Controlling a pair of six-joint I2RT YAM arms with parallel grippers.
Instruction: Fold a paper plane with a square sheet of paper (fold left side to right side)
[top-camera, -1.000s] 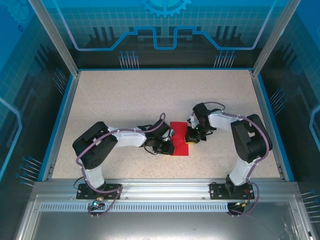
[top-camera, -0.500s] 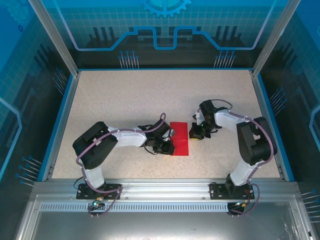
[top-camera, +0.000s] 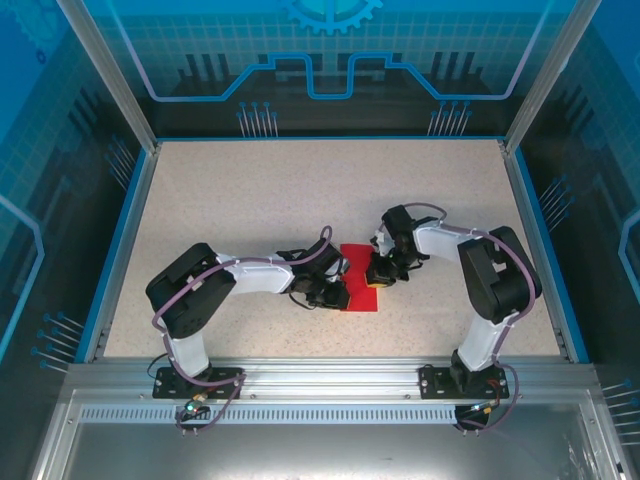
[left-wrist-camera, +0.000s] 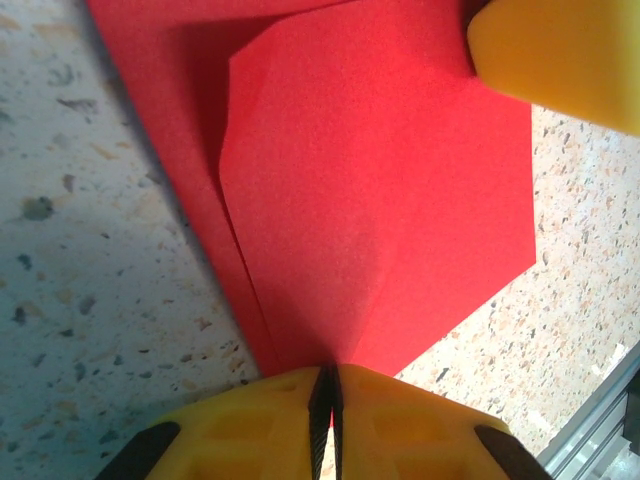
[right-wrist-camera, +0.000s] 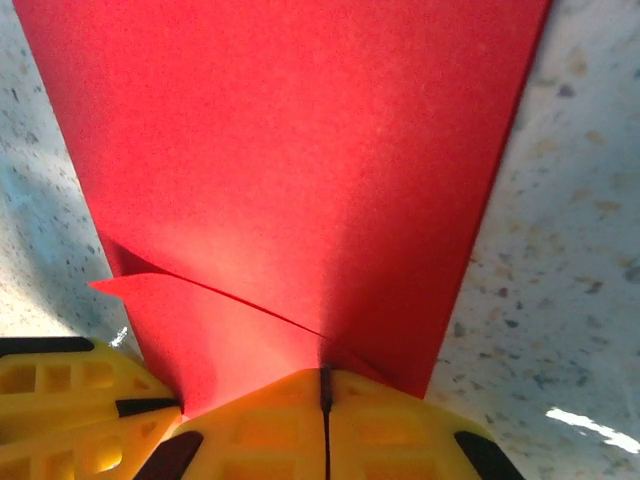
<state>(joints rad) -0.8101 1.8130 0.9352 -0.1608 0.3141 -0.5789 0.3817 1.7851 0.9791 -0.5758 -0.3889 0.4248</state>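
The square sheet of paper (top-camera: 355, 262) lies mid-table as bright red paper with one flap folded over it (left-wrist-camera: 380, 200). My left gripper (top-camera: 338, 296) comes in from the left at the sheet's near left corner. In the left wrist view its jaws (left-wrist-camera: 331, 385) are shut with the paper's edge pinched between them. My right gripper (top-camera: 375, 278) rests on the sheet's right side. Its jaws (right-wrist-camera: 325, 385) are closed tight, tips down on the red surface (right-wrist-camera: 300, 150) where a crease ends. Each wrist view catches the other gripper's yellow finger (left-wrist-camera: 560, 50) (right-wrist-camera: 50, 400).
The speckled table (top-camera: 250, 200) has a raised blue rim (top-camera: 125, 230) on the left, right and back. An aluminium rail (top-camera: 320, 375) with both arm bases runs along the near edge. Both arms crowd the middle.
The right gripper pulled off the sheet to the right half a second ago and has come back onto its right side. The left gripper and the paper stayed put.
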